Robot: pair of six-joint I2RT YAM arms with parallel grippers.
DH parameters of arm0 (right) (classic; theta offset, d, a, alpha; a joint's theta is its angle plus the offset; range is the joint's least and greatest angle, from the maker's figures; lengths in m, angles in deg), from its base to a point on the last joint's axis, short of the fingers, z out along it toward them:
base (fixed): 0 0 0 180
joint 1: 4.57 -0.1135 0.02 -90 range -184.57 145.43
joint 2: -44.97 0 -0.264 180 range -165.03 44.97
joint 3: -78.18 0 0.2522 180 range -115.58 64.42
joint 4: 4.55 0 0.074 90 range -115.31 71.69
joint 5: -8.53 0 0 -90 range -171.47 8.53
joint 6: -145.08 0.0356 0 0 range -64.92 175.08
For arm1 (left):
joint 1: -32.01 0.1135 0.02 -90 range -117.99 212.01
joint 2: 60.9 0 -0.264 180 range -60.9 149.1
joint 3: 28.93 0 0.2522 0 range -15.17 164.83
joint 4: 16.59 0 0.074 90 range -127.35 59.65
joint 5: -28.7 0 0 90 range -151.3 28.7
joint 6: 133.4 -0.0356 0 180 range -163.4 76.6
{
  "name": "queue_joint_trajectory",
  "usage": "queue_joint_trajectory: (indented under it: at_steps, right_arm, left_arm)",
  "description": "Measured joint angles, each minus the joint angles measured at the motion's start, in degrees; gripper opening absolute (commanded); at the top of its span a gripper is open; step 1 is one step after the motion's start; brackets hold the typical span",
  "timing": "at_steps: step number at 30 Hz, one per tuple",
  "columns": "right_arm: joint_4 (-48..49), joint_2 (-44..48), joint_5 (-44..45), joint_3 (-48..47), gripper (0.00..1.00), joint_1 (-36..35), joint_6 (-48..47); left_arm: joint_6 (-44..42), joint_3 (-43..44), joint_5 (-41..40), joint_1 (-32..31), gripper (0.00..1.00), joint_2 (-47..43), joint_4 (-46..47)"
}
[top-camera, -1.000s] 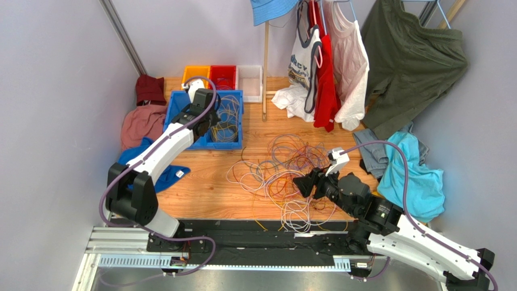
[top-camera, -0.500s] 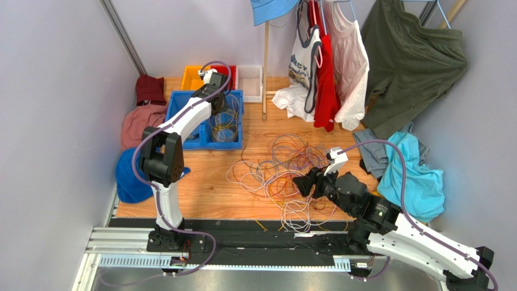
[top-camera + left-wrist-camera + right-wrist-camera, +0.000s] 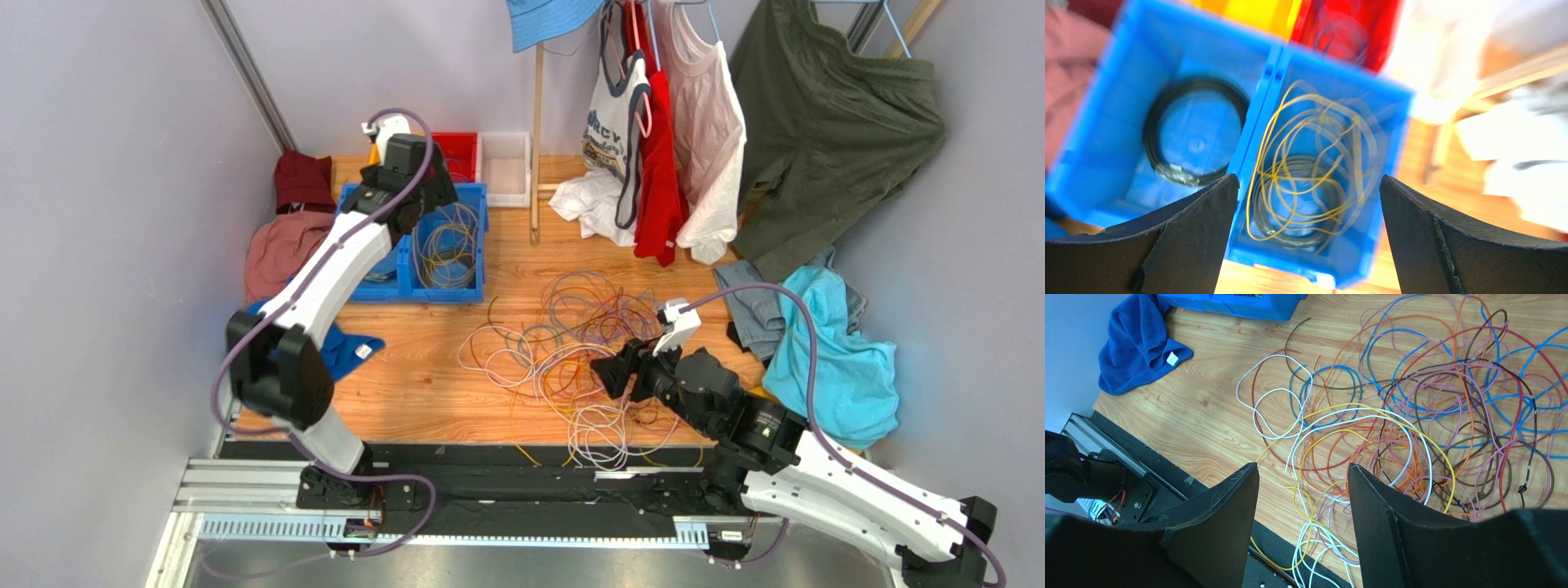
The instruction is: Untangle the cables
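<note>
The left gripper (image 3: 1306, 180) has risen out of the blue bin (image 3: 1339, 266) and its jaws have sprung wide, holding nothing. Directly below, a yellow cable (image 3: 1324, 119) lies loosely looped in the bin's right compartment, apparently dropped there as a freed strand. A black coil (image 3: 1192, 179) fills the left one. The right gripper (image 3: 1300, 468) hangs partly open and empty over the cables (image 3: 1425, 410) tangled on the desk (image 3: 1211, 410), probably poised for the next strand.
</note>
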Motion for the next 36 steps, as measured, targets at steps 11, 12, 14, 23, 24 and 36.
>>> queue_joint_trajectory:
  at_steps: [11, 12, 14, 23, 24, 36]
  right_arm:
    - [0.0, 0.3, 0.3, 1.0, 0.58, 0.0, 1.7]
    - [-0.2, 0.5, 0.5, 1.0, 0.58, 0.0, 1.8]
    - [-1.3, 1.5, 0.9, 1.0, 0.58, 0.0, 2.2]
    - [-5.9, 6.4, 3.6, 1.7, 0.58, 0.0, 4.2]
    - [-6.1, 6.6, 3.9, 2.2, 0.58, 0.0, 4.6]
    - [-7.6, 4.2, 4.6, 3.5, 0.58, 0.0, 6.4]
  left_arm:
    - [-3.0, -17.8, 7.3, -16.9, 0.9, -22.9, 15.1]
    - [-3.1, -20.5, 7.9, -19.5, 0.9, -23.6, 16.2]
    - [-3.3, -25.4, 8.4, -24.7, 0.9, -23.0, 17.2]
    - [-2.6, -35.6, 10.8, -37.6, 0.9, -14.2, 17.8]
    - [-2.4, -35.6, 11.1, -38.3, 0.9, -13.4, 18.3]
    - [2.5, -35.5, 6.6, -39.2, 0.76, -5.8, 17.9]
